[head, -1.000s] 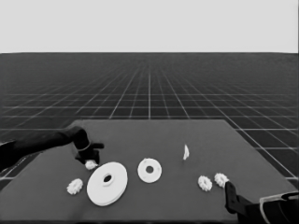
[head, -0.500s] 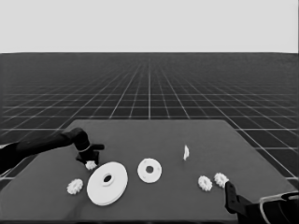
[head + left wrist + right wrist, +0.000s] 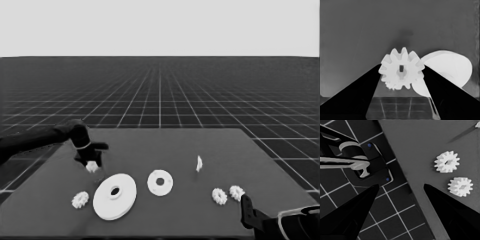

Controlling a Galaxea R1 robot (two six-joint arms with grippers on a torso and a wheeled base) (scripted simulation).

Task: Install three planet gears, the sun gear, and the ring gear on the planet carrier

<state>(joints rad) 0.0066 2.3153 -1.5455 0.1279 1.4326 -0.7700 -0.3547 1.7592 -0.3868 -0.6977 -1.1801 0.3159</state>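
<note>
White, rigid planet gear (image 3: 402,72): small, light, knobbly; sits between my left gripper (image 3: 92,162) fingers at the table's left end, touching both across its teeth. I judge flank grip best.

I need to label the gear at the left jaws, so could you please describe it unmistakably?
Start at the larger round part near the table's left end. Just beyond it, the left gripper is at one small gear. The other three gears lie with no gripper over them.
</note>
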